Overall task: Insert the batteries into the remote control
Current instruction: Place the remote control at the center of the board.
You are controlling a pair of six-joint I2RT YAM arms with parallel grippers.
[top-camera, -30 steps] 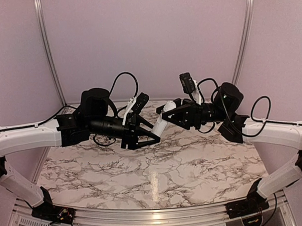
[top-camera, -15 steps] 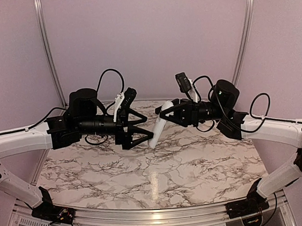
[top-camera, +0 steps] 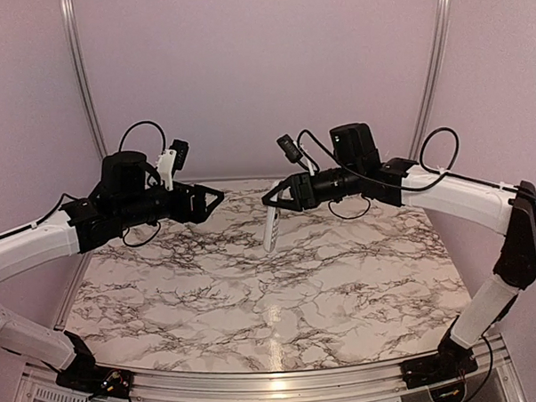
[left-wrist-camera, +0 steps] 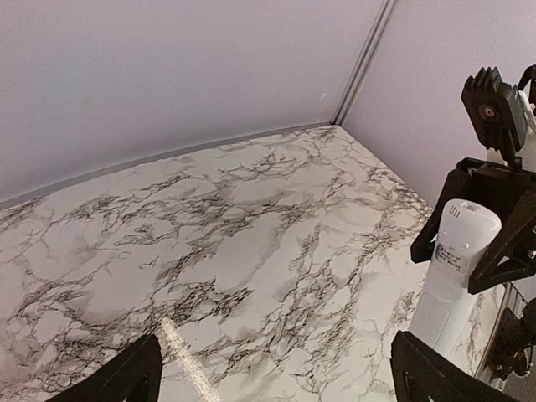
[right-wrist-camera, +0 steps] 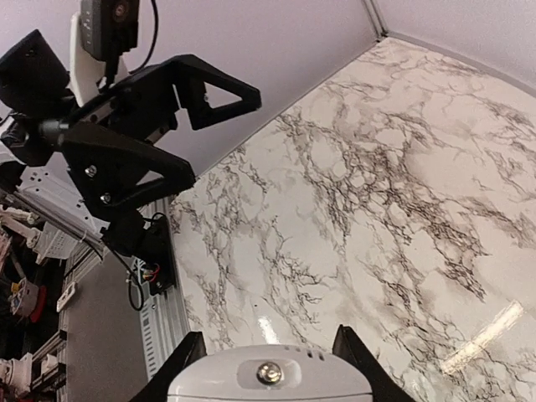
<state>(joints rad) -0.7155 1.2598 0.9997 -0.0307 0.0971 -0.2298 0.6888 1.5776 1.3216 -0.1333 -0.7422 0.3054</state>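
The right end effector [top-camera: 278, 197] is clamped on the top end of the remote control [top-camera: 270, 228], which hangs nearly upright over the table [top-camera: 342, 278], toward 12 o'clock of its centre; whether its lower end touches the marble I cannot tell. The left end effector [top-camera: 213, 197] sits at 9 o'clock of the remote control, well apart from it, its 2 jaws spread wide, holding nothing

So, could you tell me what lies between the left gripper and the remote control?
Nothing: in the top external view, only open air over the marble table separates the left gripper from the remote control held by the right gripper.
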